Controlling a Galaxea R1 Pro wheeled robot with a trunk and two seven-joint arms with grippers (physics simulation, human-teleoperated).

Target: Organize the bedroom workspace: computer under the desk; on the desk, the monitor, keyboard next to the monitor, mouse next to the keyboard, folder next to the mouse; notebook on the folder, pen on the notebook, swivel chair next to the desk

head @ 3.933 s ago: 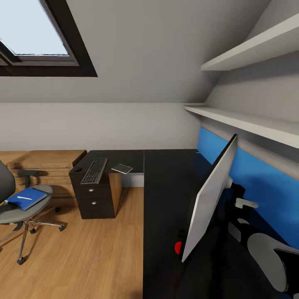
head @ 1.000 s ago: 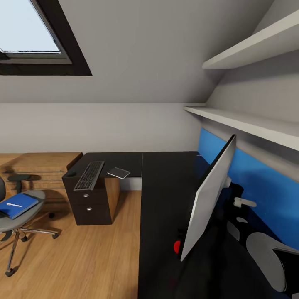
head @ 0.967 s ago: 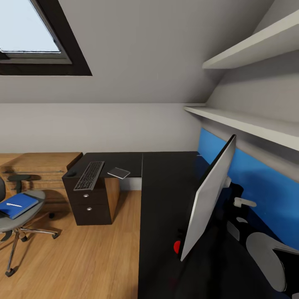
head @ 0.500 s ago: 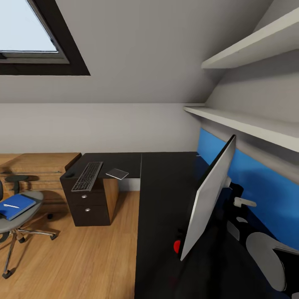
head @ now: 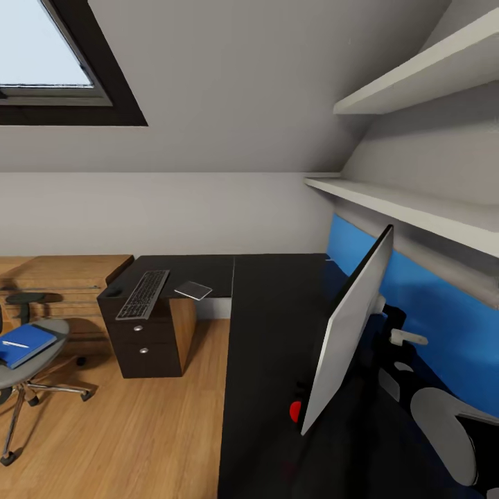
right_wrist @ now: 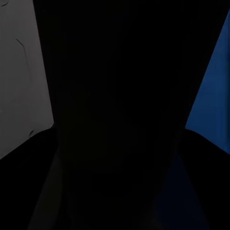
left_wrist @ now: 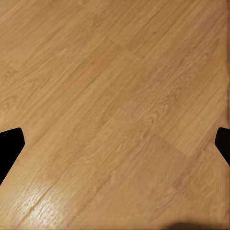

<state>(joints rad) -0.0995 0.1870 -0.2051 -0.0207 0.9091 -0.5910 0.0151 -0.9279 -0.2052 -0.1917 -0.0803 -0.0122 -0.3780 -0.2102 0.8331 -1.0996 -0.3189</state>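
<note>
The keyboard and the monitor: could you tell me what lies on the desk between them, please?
In the head view, between the keyboard and the monitor lies a small flat notebook, just beside the keyboard; beyond it the black desk top is bare up to the monitor.

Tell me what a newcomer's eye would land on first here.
First the monitor, standing edge-on on the near right part of the black desk, white back showing, before a bright blue wall panel. Next the blue folder with a white pen on it, lying on the chair at far left. The keyboard lies on the desk's far wing.
</note>
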